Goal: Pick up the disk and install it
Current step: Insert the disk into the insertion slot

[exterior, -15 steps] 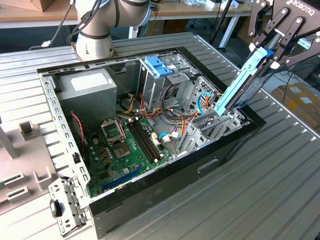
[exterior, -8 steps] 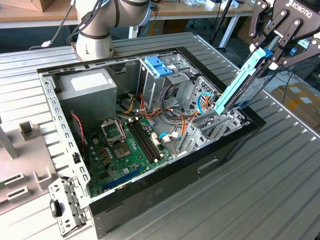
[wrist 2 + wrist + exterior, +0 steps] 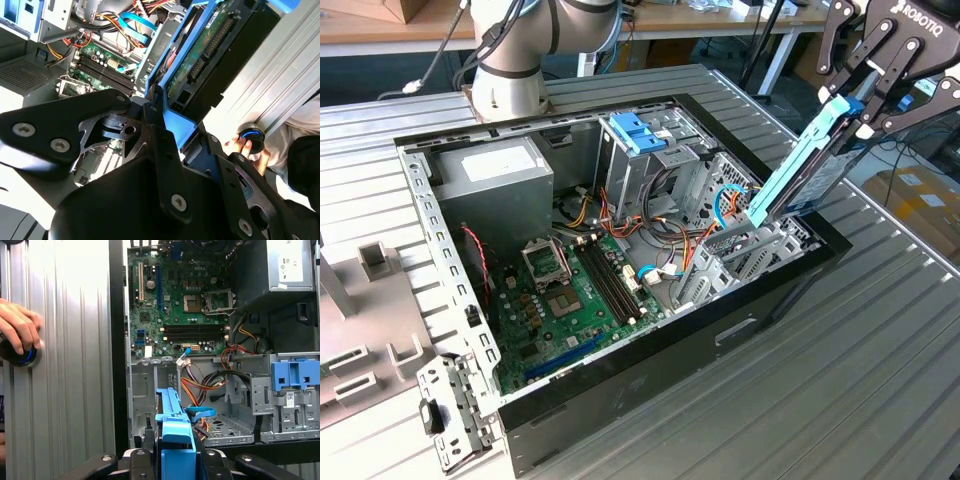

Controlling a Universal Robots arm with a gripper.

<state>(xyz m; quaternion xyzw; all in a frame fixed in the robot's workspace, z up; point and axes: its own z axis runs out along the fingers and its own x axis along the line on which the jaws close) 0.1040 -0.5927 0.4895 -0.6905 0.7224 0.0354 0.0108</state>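
Over the drive bay (image 3: 745, 255) at the exterior view's right of the open computer case (image 3: 620, 400), your gripper (image 3: 853, 108) has its jaws clamped on the upper end of the disk (image 3: 798, 165), which hangs tilted, its lower end at the bay. Expect it to be stiff, fairly heavy and shock-sensitive; the plastic carrier frame (image 3: 175, 432) looks the safest hold.

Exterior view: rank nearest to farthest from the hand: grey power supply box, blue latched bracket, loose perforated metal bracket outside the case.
From the hand gripping the light blue-framed disk:
1. Blue latched bracket, atop the drive cage.
2. Grey power supply box, toward the exterior view's left.
3. Loose perforated metal bracket, outside the case's near corner.
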